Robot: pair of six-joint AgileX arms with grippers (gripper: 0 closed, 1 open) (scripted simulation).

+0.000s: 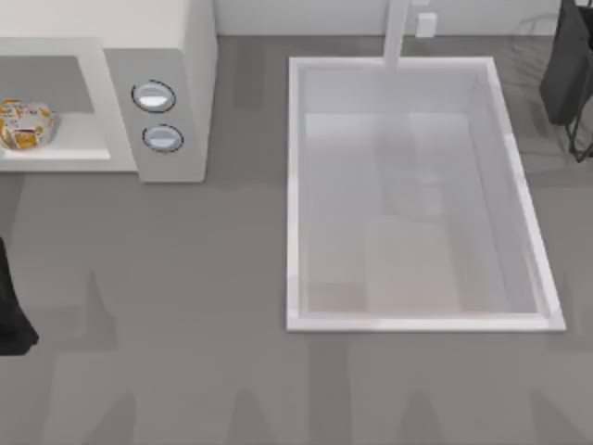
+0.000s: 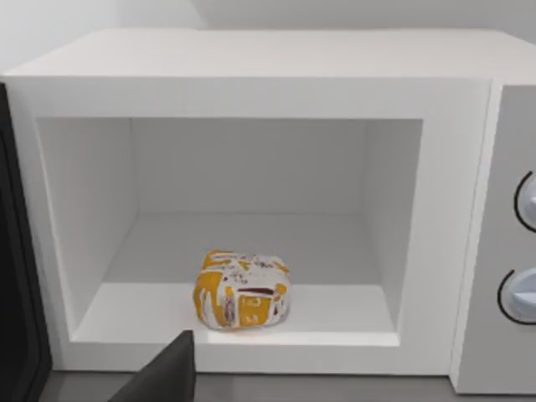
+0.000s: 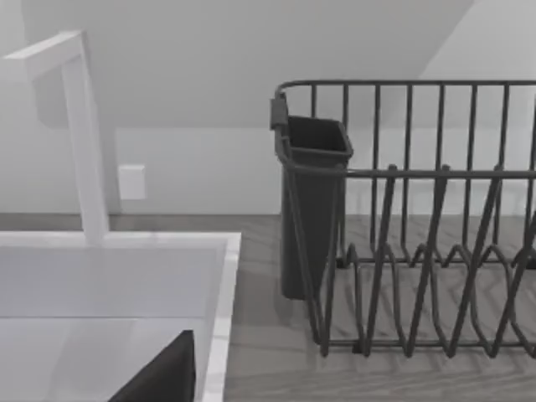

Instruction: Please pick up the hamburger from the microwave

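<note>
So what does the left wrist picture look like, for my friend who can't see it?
A wrapped yellow-and-white hamburger sits near the front of the open white microwave cavity, on its floor. Two round knobs show on the panel beside the cavity, and a dark gripper tip pokes in below.

Overhead view; wrist cameras facing microwave (image 2: 251, 92), sink (image 3: 117, 276)

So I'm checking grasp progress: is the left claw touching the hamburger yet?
Apart. The left wrist view shows bare microwave floor between the hamburger and the dark claw tip, which sits outside the cavity.
</note>
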